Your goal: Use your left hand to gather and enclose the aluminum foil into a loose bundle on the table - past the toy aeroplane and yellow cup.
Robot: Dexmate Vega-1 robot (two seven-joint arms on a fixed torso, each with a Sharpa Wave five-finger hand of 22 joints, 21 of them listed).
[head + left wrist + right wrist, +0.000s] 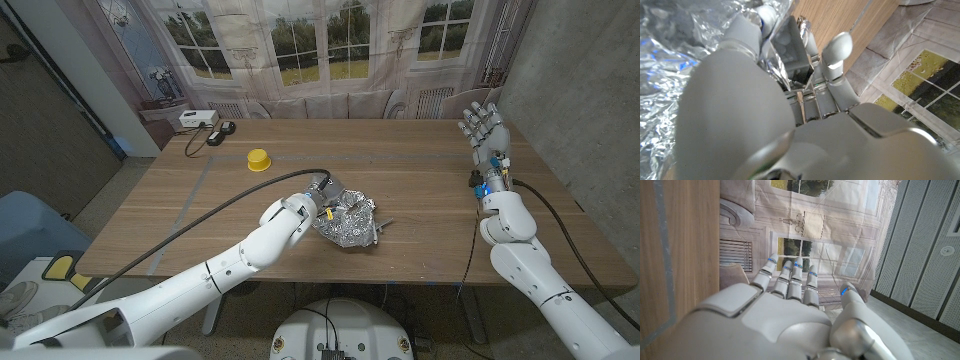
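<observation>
The crumpled aluminum foil (350, 222) lies in a silver heap near the middle of the wooden table (420, 170). My left hand (322, 196) is at the heap's left side with its fingers dug into the folds. In the left wrist view the fingers (837, 55) curl around creased foil (665, 80), which also fills the space between them. The yellow cup (260, 159) stands upside down, farther back and to the left of the foil. My right hand (485, 130) is raised over the table's right side, fingers spread, holding nothing; the right wrist view shows the same spread fingers (790, 277).
A white box (196, 119) and a black device (218, 134) with a cable sit at the table's back left corner. A small dark piece (386, 226) sticks out from the foil's right edge. A blue chair (25, 225) stands left of the table.
</observation>
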